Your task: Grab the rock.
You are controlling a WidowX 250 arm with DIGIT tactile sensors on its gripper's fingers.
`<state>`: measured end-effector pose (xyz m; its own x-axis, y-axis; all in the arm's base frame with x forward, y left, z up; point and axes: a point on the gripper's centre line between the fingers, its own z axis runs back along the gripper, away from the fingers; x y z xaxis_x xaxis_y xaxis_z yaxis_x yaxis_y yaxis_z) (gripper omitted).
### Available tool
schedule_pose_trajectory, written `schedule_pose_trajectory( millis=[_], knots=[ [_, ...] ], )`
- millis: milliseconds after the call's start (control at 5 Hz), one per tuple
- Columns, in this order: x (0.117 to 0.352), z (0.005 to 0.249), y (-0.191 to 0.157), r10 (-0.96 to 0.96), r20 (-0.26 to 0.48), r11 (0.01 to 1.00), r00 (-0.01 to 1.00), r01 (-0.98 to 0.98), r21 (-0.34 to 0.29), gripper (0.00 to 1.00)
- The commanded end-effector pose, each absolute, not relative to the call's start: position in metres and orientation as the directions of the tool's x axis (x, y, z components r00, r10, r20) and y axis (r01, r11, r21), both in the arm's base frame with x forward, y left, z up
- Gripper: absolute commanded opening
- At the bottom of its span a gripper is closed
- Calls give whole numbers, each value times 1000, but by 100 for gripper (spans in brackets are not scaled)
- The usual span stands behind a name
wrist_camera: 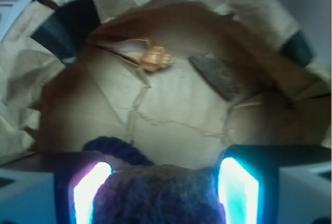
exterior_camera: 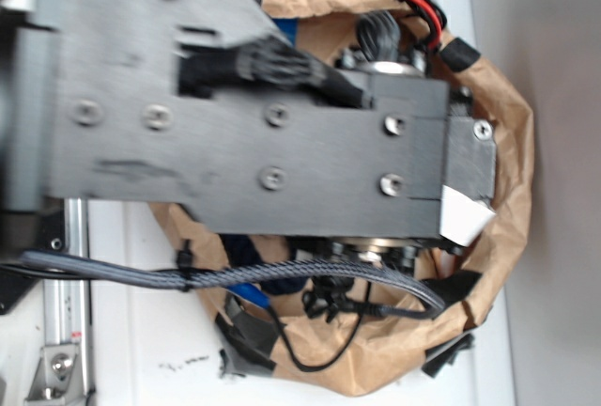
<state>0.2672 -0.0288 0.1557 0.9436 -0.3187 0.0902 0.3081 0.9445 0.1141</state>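
Note:
The rock (wrist_camera: 215,76) is a dark grey-brown angular chunk in the brown paper bag (wrist_camera: 171,115), at the bottom of the wrist view. The orange-and-cream seashell (wrist_camera: 148,55) lies beyond it. My gripper (wrist_camera: 165,193) has the rock between its fingers, at the bag's near side, with its jaws wide apart. Its glowing pads (wrist_camera: 91,193) flank the rock, which fills the gap between them. In the exterior view the arm (exterior_camera: 282,143) covers the bag's inside, so the rock and gripper are hidden there.
The bag's crumpled rim (exterior_camera: 512,143) rings the workspace, with black tape patches (wrist_camera: 70,24) on it. Cables (exterior_camera: 282,274) hang off the arm over the bag's near edge. A metal rail (exterior_camera: 66,312) stands at the left on the white table.

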Motion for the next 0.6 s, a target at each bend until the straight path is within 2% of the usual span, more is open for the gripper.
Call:
schedule_pose_trajectory(
  millis=[0, 200, 400],
  knots=[
    [265, 172, 0, -274, 109, 959, 956, 263, 109, 0],
    [258, 172, 10, -177, 105, 984, 979, 173, 49, 0],
    [257, 170, 7, -142, 98, 989, 985, 137, 61, 0]
  ],
)
